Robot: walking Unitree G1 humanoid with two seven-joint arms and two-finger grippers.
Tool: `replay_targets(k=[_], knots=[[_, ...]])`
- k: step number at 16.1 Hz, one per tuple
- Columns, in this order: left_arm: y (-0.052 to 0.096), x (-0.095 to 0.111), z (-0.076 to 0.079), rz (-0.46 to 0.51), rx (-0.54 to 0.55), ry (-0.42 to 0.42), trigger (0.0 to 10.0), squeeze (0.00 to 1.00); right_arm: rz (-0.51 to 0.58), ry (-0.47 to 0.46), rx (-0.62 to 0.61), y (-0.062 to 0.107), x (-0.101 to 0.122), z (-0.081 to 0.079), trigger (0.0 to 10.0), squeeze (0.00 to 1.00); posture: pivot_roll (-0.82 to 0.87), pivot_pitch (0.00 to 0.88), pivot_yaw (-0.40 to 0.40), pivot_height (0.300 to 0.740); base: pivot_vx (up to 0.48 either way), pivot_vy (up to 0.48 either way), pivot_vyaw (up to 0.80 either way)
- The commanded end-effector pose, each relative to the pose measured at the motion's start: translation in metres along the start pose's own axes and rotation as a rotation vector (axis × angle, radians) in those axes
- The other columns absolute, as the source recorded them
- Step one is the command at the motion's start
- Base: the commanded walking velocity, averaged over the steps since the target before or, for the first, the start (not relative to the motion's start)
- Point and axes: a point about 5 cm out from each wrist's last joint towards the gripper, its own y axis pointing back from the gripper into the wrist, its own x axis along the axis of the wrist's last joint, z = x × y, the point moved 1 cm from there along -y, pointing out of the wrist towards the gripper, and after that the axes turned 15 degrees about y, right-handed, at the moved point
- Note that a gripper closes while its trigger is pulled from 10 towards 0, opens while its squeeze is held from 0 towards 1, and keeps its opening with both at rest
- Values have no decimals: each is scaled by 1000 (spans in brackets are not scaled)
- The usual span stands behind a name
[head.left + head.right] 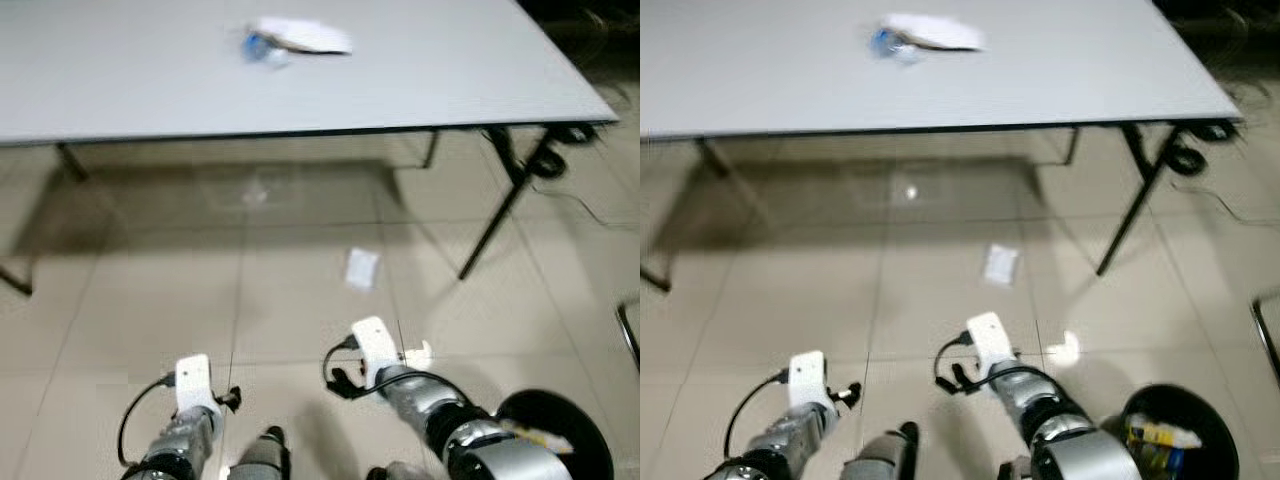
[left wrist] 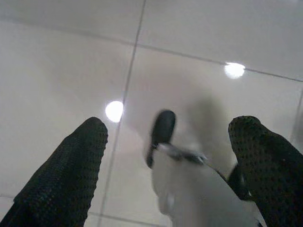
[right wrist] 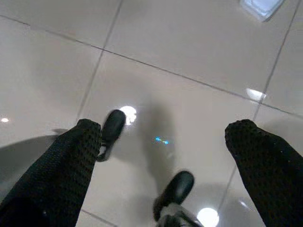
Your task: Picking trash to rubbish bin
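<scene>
White scrap of trash [image 1: 362, 268] flat on floor tiles ahead, near table leg [image 1: 497, 222]; likely light, thin, limp, so pinch at a lifted edge; left gripper [image 2: 165, 156] and right gripper [image 3: 163, 161] spread wide, empty.

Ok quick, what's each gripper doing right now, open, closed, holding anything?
Left gripper: open, holding nothing, fingers spread above the tiled floor.
Right gripper: open, holding nothing, also pointed down at the floor.
</scene>
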Motion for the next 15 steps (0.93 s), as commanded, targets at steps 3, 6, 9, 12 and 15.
replay_targets(k=[3, 6, 9, 12, 15], knots=[[0, 1, -2, 4, -18, 5, 10000, 0, -2, -26, 11, -1, -1, -5, 10000, 0, -27, 169, 9, 740, 0, 0, 0], [0, 4, 2, 23, -41, -5, 10000, 0, 5, -27, 12, -1, 0, -5, 10000, 0, -27, 169, 9, 740, 0, 0, 0], [1, 15, 3, 95, -53, -24, 10000, 0, 54, -5, -10, 0, 8, -1, 10000, 0, -27, 170, 7, 740, 0, 0, 0], [5, 43, 18, 269, -147, -21, 10000, 0, 245, 69, -43, 3, 42, 6, 10000, 0, -23, 178, 6, 740, 0, 0, 0], [34, 85, 43, 564, -316, -15, 10000, 0, 512, 13, -100, 20, 96, 28, 10000, 0, -20, 181, 4, 740, 0, 0, 0]])
